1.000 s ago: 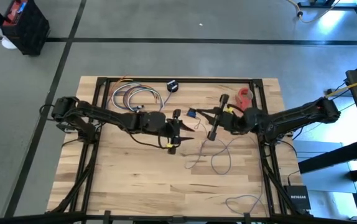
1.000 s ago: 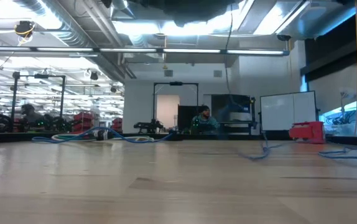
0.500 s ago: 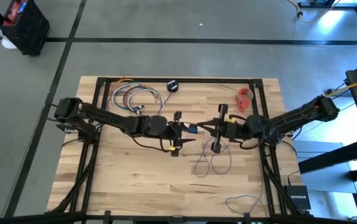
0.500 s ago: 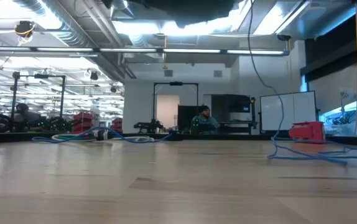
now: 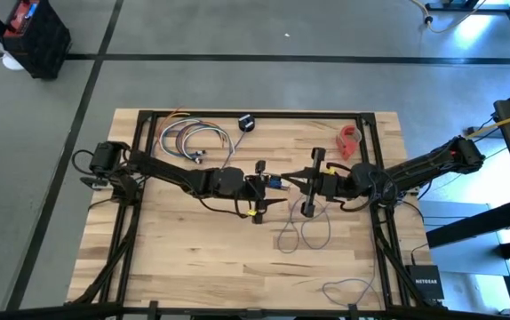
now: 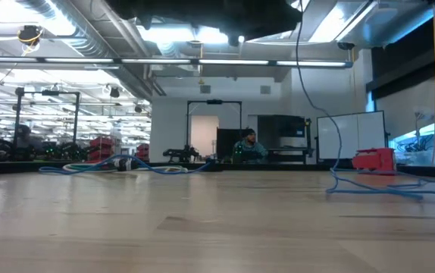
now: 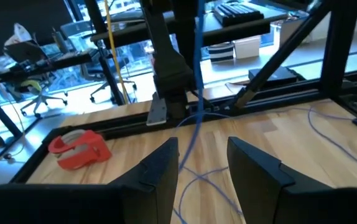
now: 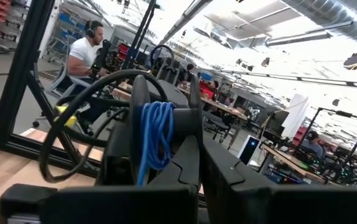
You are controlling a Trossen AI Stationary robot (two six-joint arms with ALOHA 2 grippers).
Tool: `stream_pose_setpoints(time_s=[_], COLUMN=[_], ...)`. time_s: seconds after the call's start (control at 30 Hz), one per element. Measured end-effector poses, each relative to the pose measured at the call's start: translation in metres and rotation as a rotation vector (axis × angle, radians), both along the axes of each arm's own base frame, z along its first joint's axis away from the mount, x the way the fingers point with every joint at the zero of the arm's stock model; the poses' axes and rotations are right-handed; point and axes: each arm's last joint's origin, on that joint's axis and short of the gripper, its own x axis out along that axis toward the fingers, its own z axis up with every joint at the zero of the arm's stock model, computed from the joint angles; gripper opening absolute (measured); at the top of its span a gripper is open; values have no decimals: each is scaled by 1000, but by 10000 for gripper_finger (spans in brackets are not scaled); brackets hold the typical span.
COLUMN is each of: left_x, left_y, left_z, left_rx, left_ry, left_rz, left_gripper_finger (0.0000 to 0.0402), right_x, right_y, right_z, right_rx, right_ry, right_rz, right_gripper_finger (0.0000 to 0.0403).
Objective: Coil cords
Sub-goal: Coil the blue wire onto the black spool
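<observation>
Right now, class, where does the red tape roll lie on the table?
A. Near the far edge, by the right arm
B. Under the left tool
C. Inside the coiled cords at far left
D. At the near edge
A: in the high view the tape roll lies near the far edge of the table, just beyond the right arm.

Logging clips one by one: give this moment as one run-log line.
left end effector: open, mid-table | right end effector: shut on thin blue cord | cord's loose loops on wooden table
</observation>
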Motion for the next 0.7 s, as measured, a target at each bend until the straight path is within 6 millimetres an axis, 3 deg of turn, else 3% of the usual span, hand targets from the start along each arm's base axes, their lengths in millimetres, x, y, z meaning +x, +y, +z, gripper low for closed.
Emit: stream_pose_setpoints(time_s=[0.23, 0.5, 0.7], left_x=[10, 12, 13], left_y=[0, 8, 10], left_z=[-12, -14, -15], left_rx=[0, -4, 9], left_ry=[-57, -73, -75], left_rz=[3, 22, 27], left_gripper_finger=[130, 127, 73], right_x=[0, 0, 0], right_y=[1, 1, 1], right_z=[0, 0, 0], right_rx=[-3, -1, 0], right_ry=[-5, -4, -4], right_rz=[47, 47, 47], right_gripper_finger=[5, 5, 5])
